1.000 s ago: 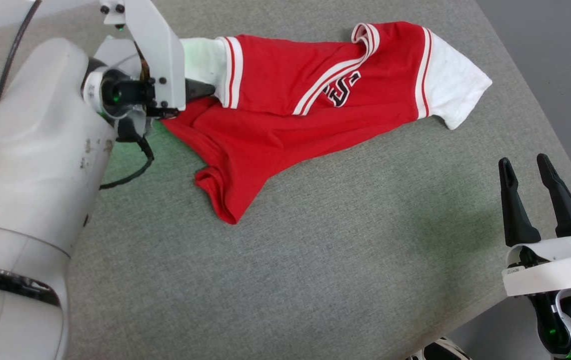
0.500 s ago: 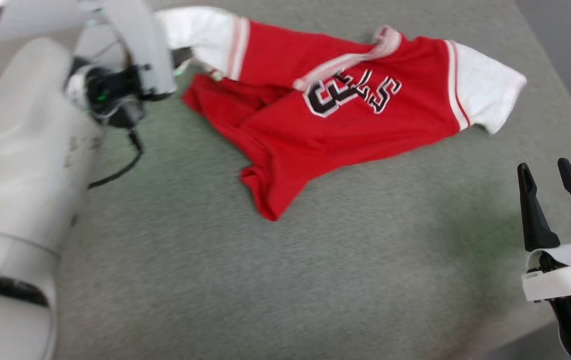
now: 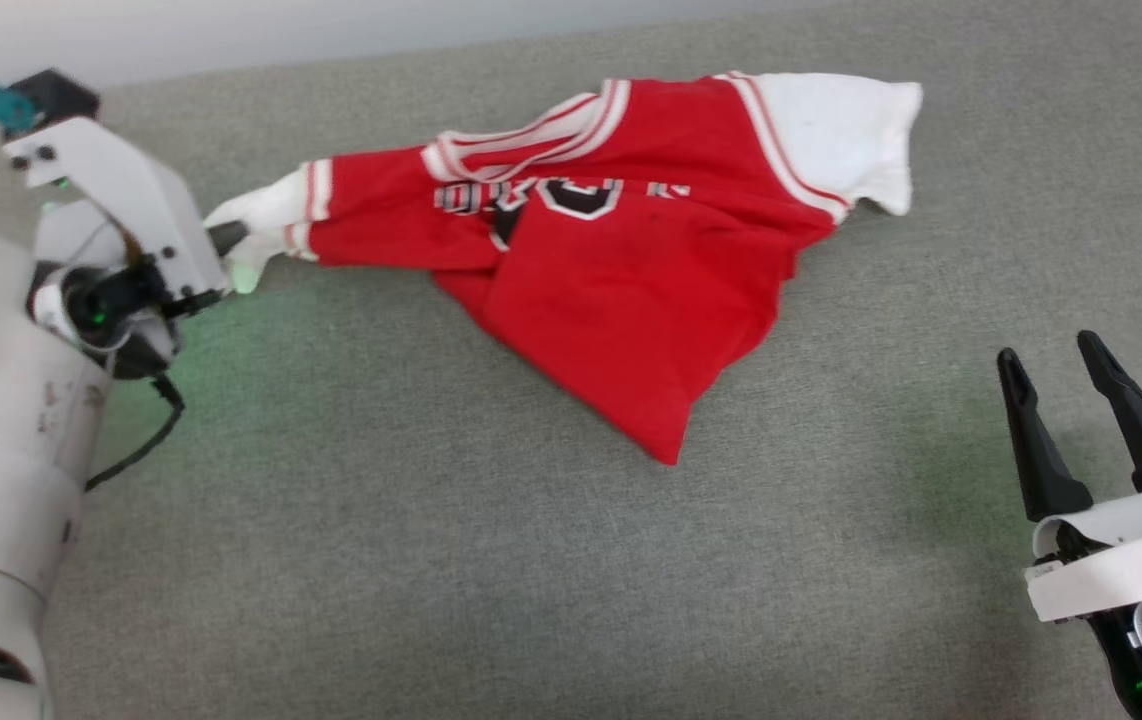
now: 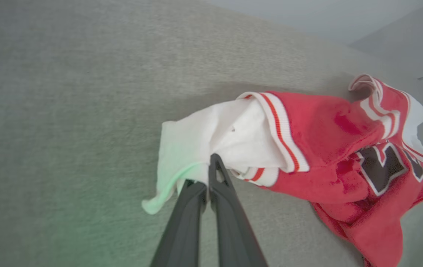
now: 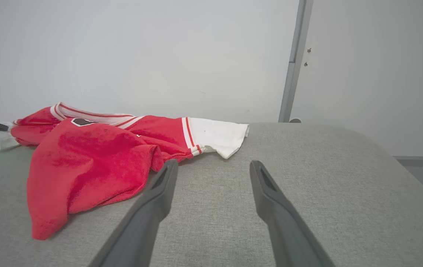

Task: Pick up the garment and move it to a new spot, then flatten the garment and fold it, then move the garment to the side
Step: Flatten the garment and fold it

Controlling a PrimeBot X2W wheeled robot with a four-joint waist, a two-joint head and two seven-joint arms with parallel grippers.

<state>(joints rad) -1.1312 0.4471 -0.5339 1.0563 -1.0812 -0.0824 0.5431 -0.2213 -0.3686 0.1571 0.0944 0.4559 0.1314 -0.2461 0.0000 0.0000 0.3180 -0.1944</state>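
Head view: the garment point(image 3: 631, 270) lies bunched and twisted on the grey padded surface point(image 3: 431, 560), toward its far side. One white sleeve is spread flat at the right, and a red corner points toward the near edge. The left claw point(image 3: 228, 237) is clamped tight on the other white sleeve end, fingers pressed together with cloth between them, the sleeve drawn out to the left. The right claw point(image 3: 1046, 352) hovers at the near right, well apart from the garment, fingers spread and holding nothing.
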